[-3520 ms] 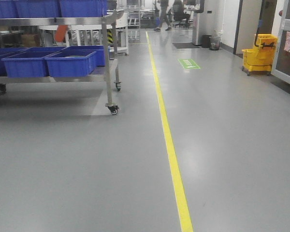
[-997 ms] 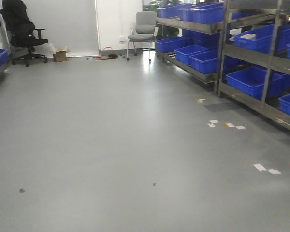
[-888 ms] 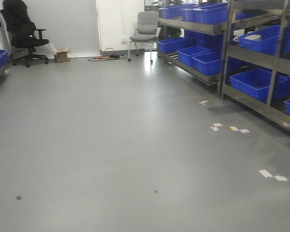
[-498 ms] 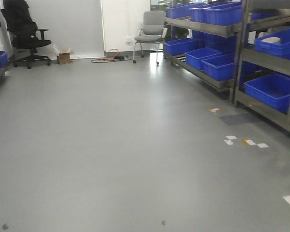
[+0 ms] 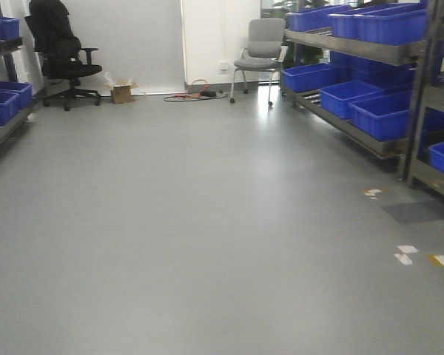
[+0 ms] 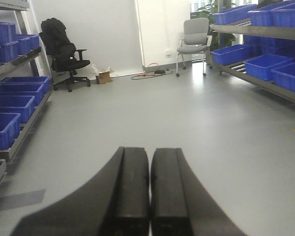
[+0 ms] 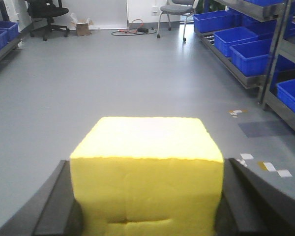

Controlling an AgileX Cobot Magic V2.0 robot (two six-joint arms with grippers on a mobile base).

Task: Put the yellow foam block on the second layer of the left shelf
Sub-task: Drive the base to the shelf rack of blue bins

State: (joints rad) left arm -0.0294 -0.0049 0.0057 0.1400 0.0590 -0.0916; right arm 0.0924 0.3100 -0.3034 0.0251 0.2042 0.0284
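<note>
One yellow foam block (image 7: 146,172) sits clamped in the right pincer (image 7: 147,164), a black finger pressed against each side face and the jaws spread to the block's full width. It is held off the floor (image 5: 207,222) and touches nothing else. The left pincer (image 6: 150,152) is fully closed, its two fingers meeting with nothing between them.

Seconds ago the front view looked down a corridor with a yellow line and a wheeled cart. Since then the base has swung into this storeroom, and over the last second the view has kept panning left. The grey chair (image 5: 263,52) and the right shelf (image 5: 370,52) have slid toward the right edge, while the left shelf (image 5: 4,122) has come into the frame. I judge this as carrying still under way: the block is secured, but the target layer is well apart from it and not yet faced.

Smooth grey floor runs bare between the two racks, apart from pale tape marks (image 5: 418,257) near the right shelf. Blue bins (image 6: 10,105) fill the left shelf's layers. A black office chair (image 5: 63,52) and a cardboard box (image 5: 120,92) stand by the far white wall.
</note>
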